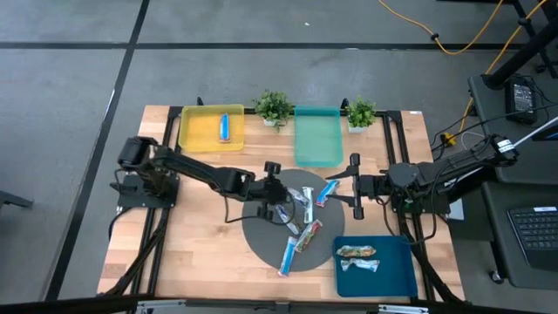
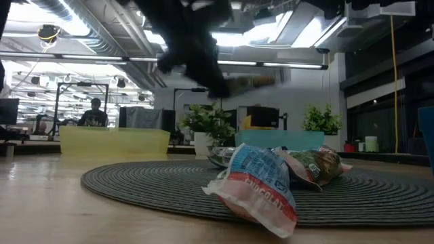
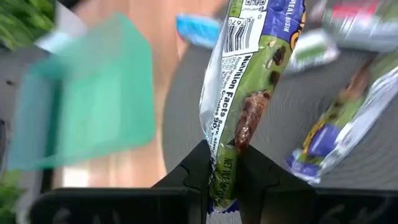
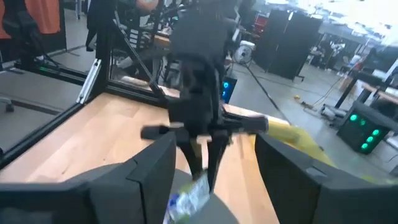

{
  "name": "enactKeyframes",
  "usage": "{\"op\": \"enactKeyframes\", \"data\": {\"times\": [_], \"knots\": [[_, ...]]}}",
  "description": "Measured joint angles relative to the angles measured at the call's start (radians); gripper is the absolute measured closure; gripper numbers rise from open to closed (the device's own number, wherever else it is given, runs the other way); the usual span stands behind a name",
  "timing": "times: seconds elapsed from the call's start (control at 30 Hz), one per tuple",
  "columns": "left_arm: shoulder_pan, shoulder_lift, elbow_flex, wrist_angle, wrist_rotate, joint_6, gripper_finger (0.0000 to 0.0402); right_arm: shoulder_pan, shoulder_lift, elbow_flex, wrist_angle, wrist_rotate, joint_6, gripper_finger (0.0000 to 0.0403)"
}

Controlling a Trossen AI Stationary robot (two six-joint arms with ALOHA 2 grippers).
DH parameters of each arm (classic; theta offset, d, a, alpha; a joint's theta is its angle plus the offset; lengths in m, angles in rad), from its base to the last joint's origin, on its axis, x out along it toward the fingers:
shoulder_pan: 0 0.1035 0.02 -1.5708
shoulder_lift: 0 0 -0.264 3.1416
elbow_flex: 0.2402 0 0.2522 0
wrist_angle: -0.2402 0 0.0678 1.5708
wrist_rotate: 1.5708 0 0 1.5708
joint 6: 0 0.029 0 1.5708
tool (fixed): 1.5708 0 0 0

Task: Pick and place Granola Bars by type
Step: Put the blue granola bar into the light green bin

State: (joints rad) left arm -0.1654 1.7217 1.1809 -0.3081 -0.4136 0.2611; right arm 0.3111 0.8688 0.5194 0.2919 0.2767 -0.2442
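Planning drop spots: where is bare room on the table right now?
Free: the flat teal tray is empty; bare wood lies left of the round grey mat, below the yellow tray. Crowded: mat centre, loose shiny-wrapped granola bars, left gripper shut on one, right gripper beside.

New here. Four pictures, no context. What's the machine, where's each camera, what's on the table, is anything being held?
Two dark robot arms work at a wooden table, sorting granola bars by type. One camera looks straight down, one sits at table height, and one rides on each wrist. On the table: a round grey mat with loose bars, a yellow tray with one blue bar, an empty-looking teal tray, a blue tray with two bars, and two potted plants. The left gripper is over the mat, shut on a green-wrapped bar. The right gripper waits at the mat's edge, open and empty.
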Motion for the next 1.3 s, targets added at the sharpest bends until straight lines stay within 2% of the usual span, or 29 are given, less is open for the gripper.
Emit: {"op": "enactKeyframes", "data": {"times": [0.37,0.57,0.77,0.9,1.1,1.3], "knots": [[-0.062,-0.139,0.000,-0.010,-0.021,0.005,0.0365,0.000,0.000,0.000,0.049,0.003,-0.134,0.0181],[-0.085,-0.150,0.000,-0.009,-0.149,0.059,0.0359,-0.001,0.000,0.001,0.050,0.002,-0.224,0.0181],[-0.089,-0.150,0.000,0.000,-0.317,0.112,0.0370,-0.002,0.000,0.000,0.042,0.002,-0.277,0.0181],[-0.080,-0.150,0.000,0.000,-0.385,0.134,0.0368,-0.002,0.000,0.000,0.031,0.002,-0.320,0.0181],[-0.032,-0.150,0.000,0.002,-0.405,0.151,0.0371,-0.002,0.000,0.000,0.028,0.004,-0.340,0.0181],[0.022,-0.150,0.000,0.043,-0.404,0.154,0.0366,-0.002,0.000,0.000,0.013,0.128,-0.297,0.0181]]}}
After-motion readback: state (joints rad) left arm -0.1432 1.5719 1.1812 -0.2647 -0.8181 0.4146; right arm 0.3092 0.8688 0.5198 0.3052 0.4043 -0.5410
